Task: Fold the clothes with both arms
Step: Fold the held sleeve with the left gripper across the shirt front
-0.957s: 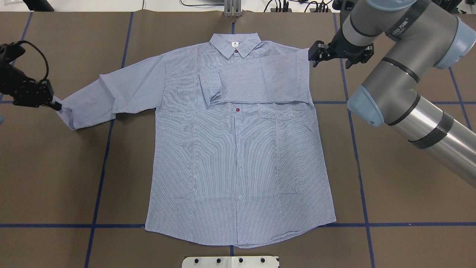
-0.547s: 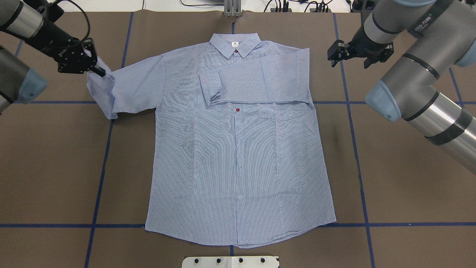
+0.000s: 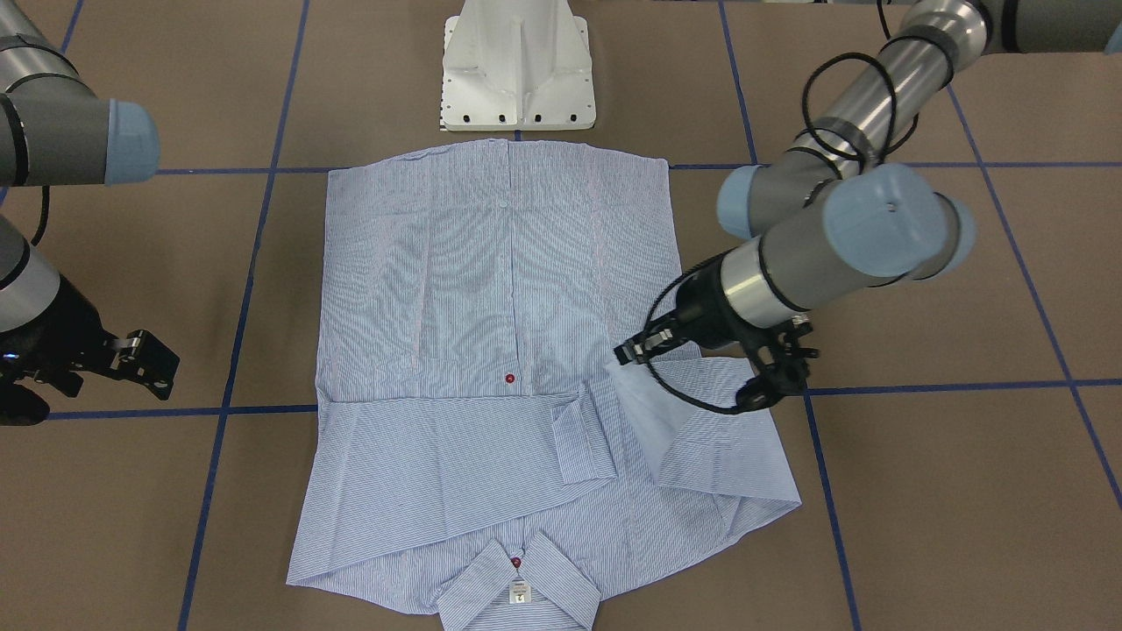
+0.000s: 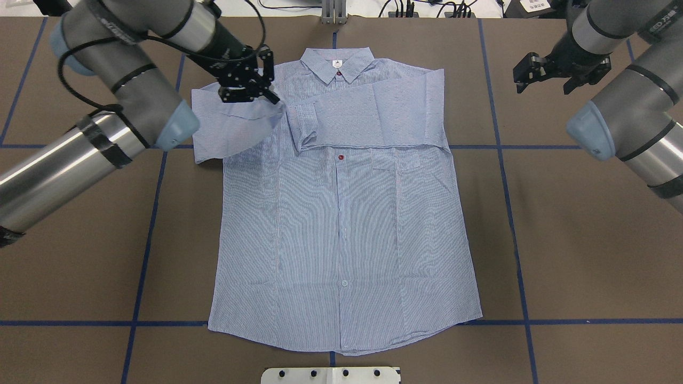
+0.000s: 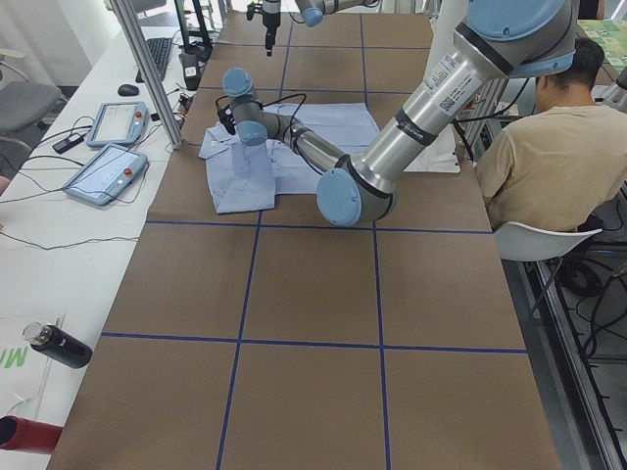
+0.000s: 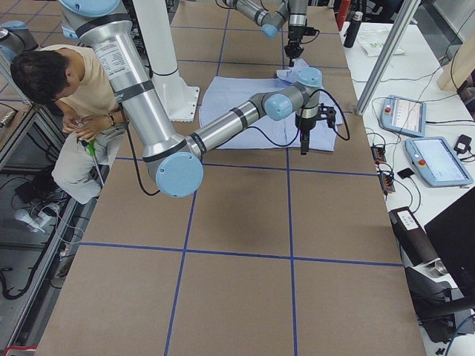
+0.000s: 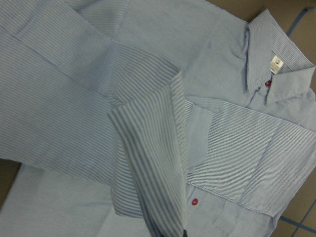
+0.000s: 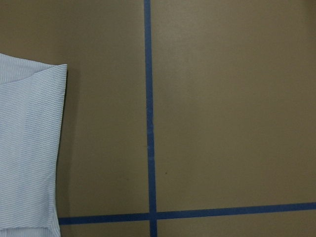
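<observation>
The striped shirt [image 4: 341,240] lies flat, front up, with its collar [image 4: 336,64] at the far side. One sleeve [image 4: 373,114] lies folded across the chest. My left gripper [image 4: 273,100] is shut on the cuff of the other sleeve [image 4: 229,125] and holds it just above the chest, beside the folded sleeve's cuff. In the front-facing view the left gripper [image 3: 626,355] pinches that sleeve [image 3: 701,429]. The held cuff [image 7: 148,163] hangs in the middle of the left wrist view. My right gripper [image 4: 544,85] hovers open over bare table, right of the shirt's shoulder [image 8: 24,148].
The white pedestal base [image 3: 517,66] stands at the shirt's hem side. Blue tape lines [image 4: 512,213] grid the brown table. A person [image 5: 558,166] sits beside the table. Pendants [image 5: 108,166] and a bottle [image 5: 59,345] lie on the side bench.
My left gripper has carried the sleeve cuff from the table's left edge up and rightward over the chest. My right gripper has drifted right, away from the shirt.
</observation>
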